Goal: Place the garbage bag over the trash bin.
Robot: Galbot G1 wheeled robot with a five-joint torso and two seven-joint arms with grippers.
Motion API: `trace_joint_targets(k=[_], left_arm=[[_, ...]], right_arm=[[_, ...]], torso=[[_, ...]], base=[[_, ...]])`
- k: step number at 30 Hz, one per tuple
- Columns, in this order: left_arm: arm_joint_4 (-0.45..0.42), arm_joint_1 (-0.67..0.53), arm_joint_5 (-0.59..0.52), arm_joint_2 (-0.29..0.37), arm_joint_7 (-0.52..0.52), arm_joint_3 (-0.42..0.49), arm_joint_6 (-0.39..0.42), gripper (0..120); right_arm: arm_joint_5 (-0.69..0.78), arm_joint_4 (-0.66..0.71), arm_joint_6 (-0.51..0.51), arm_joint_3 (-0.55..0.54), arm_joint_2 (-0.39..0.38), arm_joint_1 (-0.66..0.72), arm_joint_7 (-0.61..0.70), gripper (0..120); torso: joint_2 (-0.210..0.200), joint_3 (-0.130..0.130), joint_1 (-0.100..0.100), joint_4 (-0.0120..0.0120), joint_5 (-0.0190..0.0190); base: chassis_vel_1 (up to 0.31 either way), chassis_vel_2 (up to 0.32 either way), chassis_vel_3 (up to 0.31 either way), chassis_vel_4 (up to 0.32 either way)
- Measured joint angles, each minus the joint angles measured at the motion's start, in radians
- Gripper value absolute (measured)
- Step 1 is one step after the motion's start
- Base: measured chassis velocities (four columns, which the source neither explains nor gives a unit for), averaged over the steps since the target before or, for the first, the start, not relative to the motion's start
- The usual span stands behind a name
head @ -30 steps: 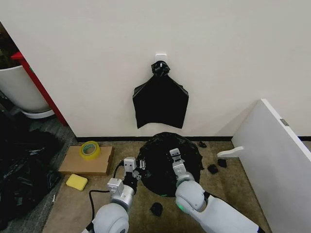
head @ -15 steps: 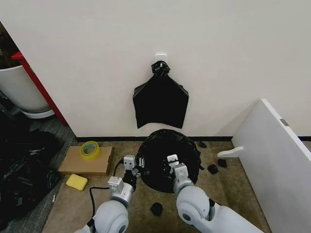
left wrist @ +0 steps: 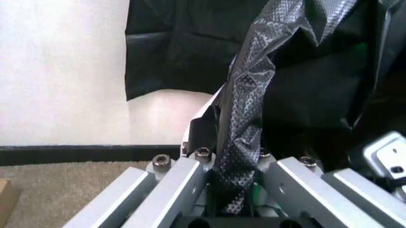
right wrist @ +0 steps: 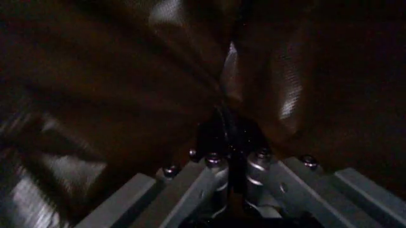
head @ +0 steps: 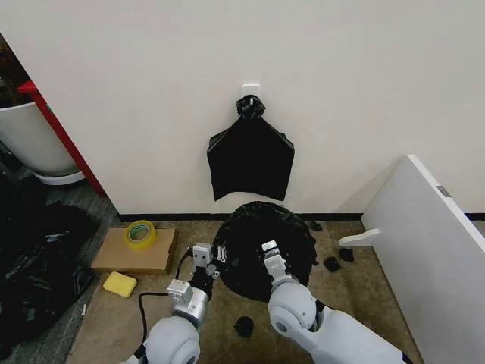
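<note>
The garbage bag (head: 254, 236) is a glossy black wrinkled film held open as a round mouth over the bin below the wall. The trash bin is hidden under it. My left gripper (head: 215, 265) is at the bag's left edge. In the left wrist view a twisted strip of the bag (left wrist: 244, 114) runs down between the shut fingers (left wrist: 190, 183). My right gripper (head: 267, 249) is over the bag's middle. In the right wrist view its fingers (right wrist: 209, 164) are closed on a dark fold of film (right wrist: 228, 71).
A flat black bundle (head: 250, 159) hangs from a wall hook above. A cardboard sheet (head: 114, 254) with a yellow tape roll (head: 140, 233) and a yellow sponge (head: 120, 284) lie left. Black scraps (head: 244, 326) (head: 331, 264) dot the carpet. A white panel (head: 432, 250) stands right, a white tub (head: 30, 144) far left.
My right gripper has drawn slightly back toward me and leftward with the film, and the bag's outline has shifted a little. The left gripper has barely moved.
</note>
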Motion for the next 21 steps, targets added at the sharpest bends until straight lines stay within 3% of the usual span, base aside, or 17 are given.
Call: trace_joint_targets(k=[6, 11, 16, 21], left_arm=[[0.001, -0.002, -0.004, 0.003, -0.001, -0.001, 0.001, 0], [0.009, -0.009, -0.002, 0.002, -0.001, -0.001, 0.001, 0], [0.008, -0.01, 0.0, 0.001, -0.001, -0.001, 0.0, 0], [-0.008, -0.006, 0.0, 0.009, 0.0, -0.002, 0.0, 0]], right_arm=[[-0.067, 0.046, 0.085, 0.012, -0.027, -0.035, -0.067, 0], [0.191, 0.166, -0.037, 0.023, -0.055, -0.057, 0.042, 0], [0.296, 0.14, -0.064, 0.007, -0.055, -0.024, 0.096, 0], [0.249, 0.047, -0.064, -0.036, -0.045, 0.016, 0.089, 0]], torso=[[0.0, 0.0, 0.0, -0.0001, 0.0001], [0.0, 0.0, 0.0, -0.0002, -0.0001], [0.0, 0.0, 0.0, 0.0, 0.0], [0.0, 0.0, 0.0, 0.0, 0.0]], base=[[0.0, 0.0, 0.0, 0.0], [0.0, 0.0, 0.0, 0.0], [0.0, 0.0, 0.0, 0.0], [0.0, 0.0, 0.0, 0.0]])
